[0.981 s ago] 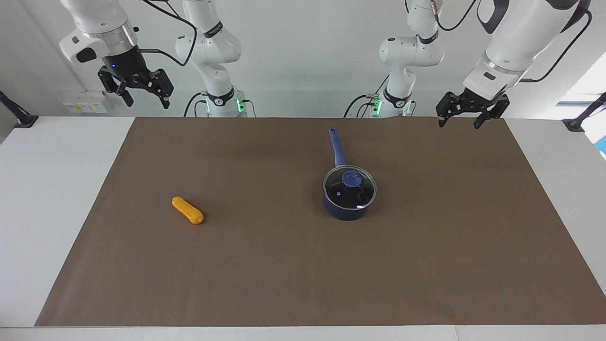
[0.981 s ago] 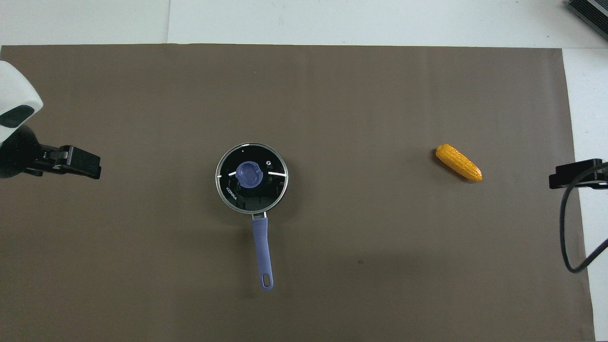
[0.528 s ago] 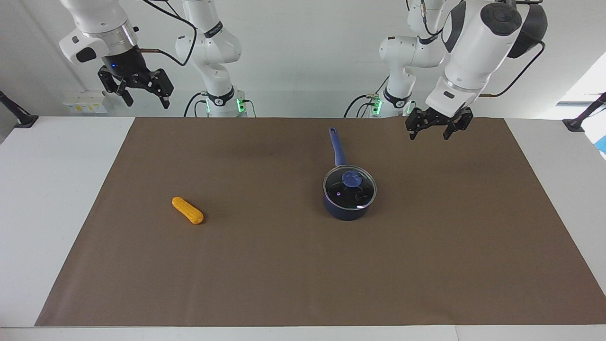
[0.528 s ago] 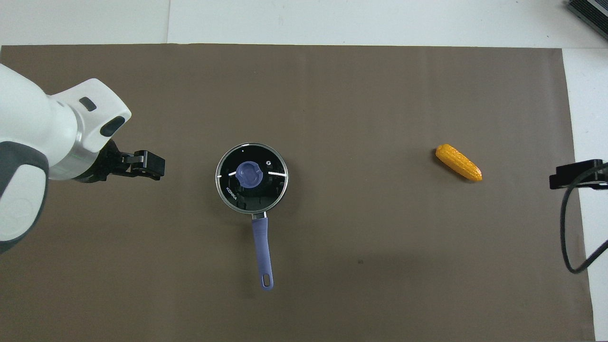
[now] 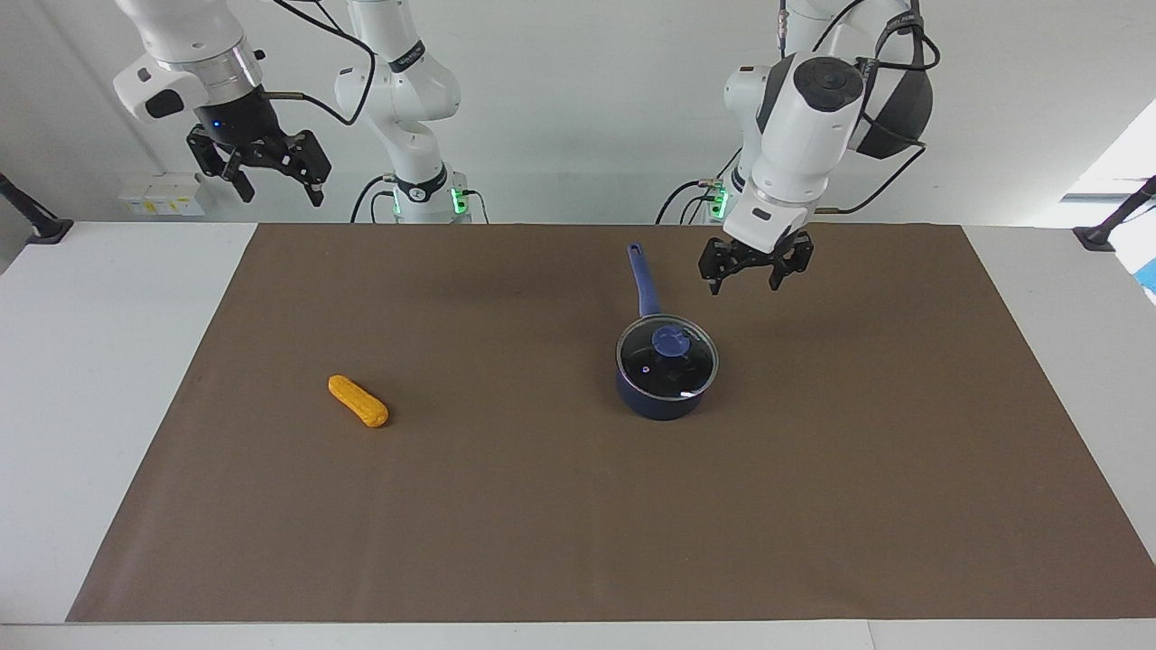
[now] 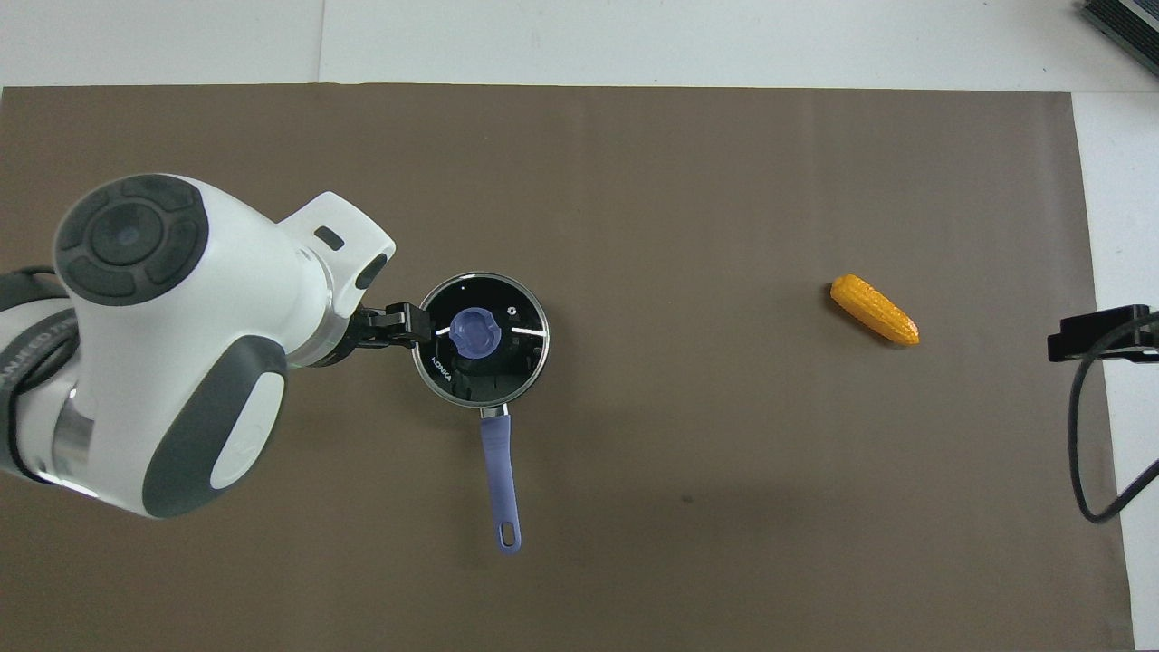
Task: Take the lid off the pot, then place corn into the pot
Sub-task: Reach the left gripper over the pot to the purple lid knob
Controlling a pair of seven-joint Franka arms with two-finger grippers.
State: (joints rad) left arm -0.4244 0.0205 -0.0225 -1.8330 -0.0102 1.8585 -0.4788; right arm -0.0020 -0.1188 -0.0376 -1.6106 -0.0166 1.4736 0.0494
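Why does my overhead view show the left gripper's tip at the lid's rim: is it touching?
Observer: No. In the facing view the left gripper hangs well above the lid, which sits on the pot.
Operator: Its fingers?
Observer: Open, pointing down.
Operator: And the right gripper? I see only a tip.
Observer: The right gripper waits raised and open over the right arm's end of the table, well clear of the corn.

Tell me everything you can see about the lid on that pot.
The lid is a round clear glass disc with a metal rim and a blue knob at its centre. It sits flat and closed on the dark blue pot, near the middle of the brown mat. Nothing grips it; the left tool hangs in the air beside it, open.
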